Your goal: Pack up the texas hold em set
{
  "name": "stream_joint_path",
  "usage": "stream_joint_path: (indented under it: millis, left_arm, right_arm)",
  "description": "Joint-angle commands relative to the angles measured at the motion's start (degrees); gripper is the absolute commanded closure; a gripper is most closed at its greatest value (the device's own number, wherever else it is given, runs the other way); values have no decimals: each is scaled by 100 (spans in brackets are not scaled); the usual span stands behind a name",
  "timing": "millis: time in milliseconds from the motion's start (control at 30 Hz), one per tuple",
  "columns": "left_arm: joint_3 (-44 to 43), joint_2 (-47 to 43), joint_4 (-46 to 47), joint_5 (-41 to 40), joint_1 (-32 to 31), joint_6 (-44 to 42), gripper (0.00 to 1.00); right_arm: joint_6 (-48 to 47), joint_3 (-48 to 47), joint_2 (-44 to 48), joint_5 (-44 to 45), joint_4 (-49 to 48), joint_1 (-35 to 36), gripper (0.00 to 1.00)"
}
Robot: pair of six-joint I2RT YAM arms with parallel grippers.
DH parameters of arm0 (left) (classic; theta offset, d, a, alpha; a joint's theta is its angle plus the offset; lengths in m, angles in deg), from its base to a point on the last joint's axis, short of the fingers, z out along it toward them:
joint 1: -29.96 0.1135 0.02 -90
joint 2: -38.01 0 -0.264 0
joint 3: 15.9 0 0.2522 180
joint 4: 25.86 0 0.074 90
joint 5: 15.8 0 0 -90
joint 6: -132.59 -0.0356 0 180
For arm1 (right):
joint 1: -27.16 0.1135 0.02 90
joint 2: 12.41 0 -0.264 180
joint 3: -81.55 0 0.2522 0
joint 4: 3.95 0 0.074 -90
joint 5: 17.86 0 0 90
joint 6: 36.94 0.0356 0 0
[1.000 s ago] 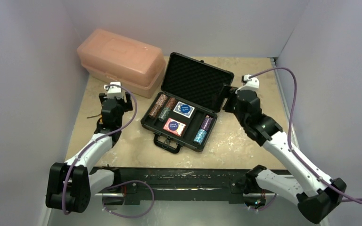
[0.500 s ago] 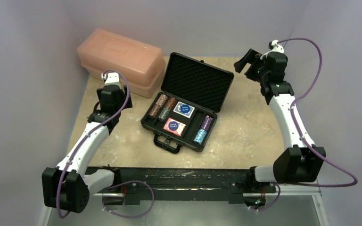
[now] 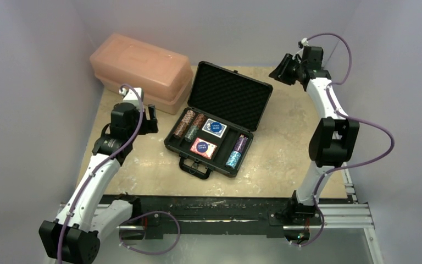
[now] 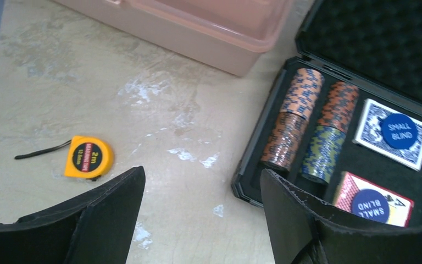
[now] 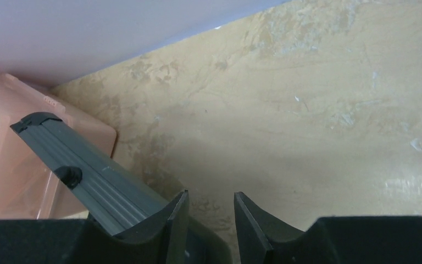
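Note:
The black briefcase [image 3: 171, 144] lies open mid-table with its foam-lined lid [image 3: 231, 96] standing up. Chip stacks [image 3: 189, 125] fill the left slots, and more chips [image 3: 237, 151] sit at the right. A blue deck [image 3: 215, 128] and a red deck [image 3: 203, 147] each carry a blue disc. My left gripper [image 3: 149, 118] hangs wide open over bare table just left of the case [image 4: 253, 181], holding nothing. My right gripper [image 3: 280, 70] is raised behind the lid's far right corner. Its jaws stand a narrow gap apart, empty, beside the lid's grey edge [image 5: 88, 165].
A large pink plastic box [image 3: 140, 69] stands at the back left, close to the case. A small yellow tape measure [image 4: 88, 158] lies on the table left of my left gripper. Walls close in on the left, the back and the right.
My right arm has swung back and slightly down, from beside the lid to behind its far right corner, and its jaws have narrowed. The left arm has shifted slightly towards the case.

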Motion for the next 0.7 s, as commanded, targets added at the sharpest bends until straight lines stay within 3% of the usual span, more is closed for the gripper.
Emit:
stream_joint_path:
  millis: [0,200,500,667]
  left_arm:
    - [10,-163,-63,309,-322,-226,24]
    - [-25,-259,-72,409,-470,-296,25]
    - [-29,-271,46,1538,-538,-505,29]
    - [-34,-210,101,1741,-570,-496,32]
  right_arm:
    - [-419,-1043,-397,-548,477,-22,62]
    - [-858,-1697,-1124,-1081,1254,-22,66]
    - [-1198,-1618,-1206,-1606,1485,-14,67]
    - [-1303,-1468,-1064,-1842,1469,-5,67]
